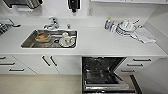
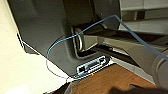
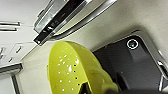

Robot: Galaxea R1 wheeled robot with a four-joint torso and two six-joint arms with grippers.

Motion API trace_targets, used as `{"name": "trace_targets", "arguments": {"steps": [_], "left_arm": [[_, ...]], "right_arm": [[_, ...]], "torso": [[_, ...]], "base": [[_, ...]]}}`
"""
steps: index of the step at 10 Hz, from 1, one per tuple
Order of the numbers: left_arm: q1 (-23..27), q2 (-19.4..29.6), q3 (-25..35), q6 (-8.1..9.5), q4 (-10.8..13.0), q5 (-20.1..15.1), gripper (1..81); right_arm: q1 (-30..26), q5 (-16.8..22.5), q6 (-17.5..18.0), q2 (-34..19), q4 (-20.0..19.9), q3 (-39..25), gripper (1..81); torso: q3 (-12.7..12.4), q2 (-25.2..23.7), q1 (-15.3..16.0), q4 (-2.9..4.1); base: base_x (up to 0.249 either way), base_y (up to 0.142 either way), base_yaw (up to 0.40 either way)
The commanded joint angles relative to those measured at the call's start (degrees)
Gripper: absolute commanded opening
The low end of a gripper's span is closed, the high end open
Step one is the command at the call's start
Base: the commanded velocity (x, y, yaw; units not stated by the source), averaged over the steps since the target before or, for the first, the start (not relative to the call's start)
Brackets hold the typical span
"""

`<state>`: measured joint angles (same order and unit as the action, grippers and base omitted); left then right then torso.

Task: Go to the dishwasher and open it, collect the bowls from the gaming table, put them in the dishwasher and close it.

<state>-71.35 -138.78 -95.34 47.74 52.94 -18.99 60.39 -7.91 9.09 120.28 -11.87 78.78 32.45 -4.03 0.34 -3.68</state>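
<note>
While the head view looks down on a white kitchen counter (image 1: 100, 42), the dishwasher (image 1: 105, 75) sits below it, right of centre, with its door dropped open and the dark lower rack (image 1: 100, 72) pulled partly out. White cabinet doors (image 1: 47, 63) with dark handles are to its left, drawers (image 1: 140, 65) to its right. A steel sink (image 1: 50, 38) is set in the counter, left of the dishwasher, holding a brownish bowl (image 1: 42, 37) and a white cup on a plate (image 1: 66, 40); a tap (image 1: 51, 23) stands behind it. A pile of white dishes (image 1: 125, 26) and a cloth (image 1: 143, 35) lie toward the counter's right end. In the right wrist view a yellow-green perforated bowl (image 3: 70, 70) shows large, close against the camera, with the open dishwasher door edge (image 3: 65, 17) beyond it; right gripper's grip on it: cannot tell, fingers not made out. Left wrist view shows the robot's dark body with a blue cable (image 2: 75, 37) over a pale floor (image 2: 15, 62); left gripper state: cannot tell.
</note>
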Motion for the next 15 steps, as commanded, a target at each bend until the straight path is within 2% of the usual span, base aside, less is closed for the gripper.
{"name": "trace_targets", "arguments": {"steps": [1,2,3,4,6,7,9,10,13,15], "left_arm": [[-2.16,-2.12,-1.95,-0.37,2.34,-0.78,81.1],[-3.75,-3.62,-4.24,-0.37,2.78,0.62,81.1],[-5.76,-4.84,-6.51,-0.37,3.21,2.79,81.1],[-7.79,-6.08,-8.81,-0.37,3.57,4.84,81.1],[-12.00,-9.42,-16.28,-0.37,3.66,10.91,81.1],[-14.20,-11.43,-21.52,-0.37,3.66,14.83,81.1],[-18.25,-12.85,-26.30,-0.37,3.39,20.14,81.1],[-20.44,-14.95,-31.99,-0.37,3.31,24.78,81.1],[-24.40,-19.70,-43.26,-0.28,2.60,31.47,81.1],[-25.90,-22.76,-48.87,-0.19,2.60,33.67,81.1]], "right_arm": [[-9.26,3.43,2.51,-4.94,-0.78,-5.31,1.0],[-12.95,4.66,4.26,-5.11,-0.78,-6.19,1.0],[-17.17,8.33,6.01,-4.33,-0.79,-5.93,1.0],[-20.61,10.28,6.99,-3.09,-0.69,-5.05,1.0],[-25.60,12.83,8.84,1.92,-0.69,-0.30,1.0],[-26.94,15.89,9.97,6.10,-0.61,4.32,1.0],[-28.78,16.35,9.98,12.90,-0.61,12.09,1.0],[-30.28,16.70,10.06,17.36,-0.96,17.42,1.0],[-35.46,17.49,11.21,23.80,-0.87,24.31,1.0],[-38.63,19.42,11.99,27.30,-0.96,28.15,1.0]], "torso": [[0.00,0.00,0.00,-0.09],[0.00,0.00,0.00,0.54],[0.00,0.00,0.00,0.54],[0.00,0.00,0.00,0.50],[0.00,0.00,0.00,0.50],[0.00,0.00,0.00,0.50],[0.00,0.00,0.00,0.50],[0.00,0.00,0.00,0.50],[0.00,0.00,0.00,0.50],[0.00,0.00,0.00,0.50]], "base": [[0.000,0.000,0.000],[0.000,0.000,0.000],[0.000,0.000,0.000],[0.000,0.000,0.000],[0.000,0.000,0.000],[0.000,0.000,0.000],[0.000,0.000,0.000],[0.000,0.000,0.000],[0.000,0.000,0.000],[0.000,0.000,0.000]]}}
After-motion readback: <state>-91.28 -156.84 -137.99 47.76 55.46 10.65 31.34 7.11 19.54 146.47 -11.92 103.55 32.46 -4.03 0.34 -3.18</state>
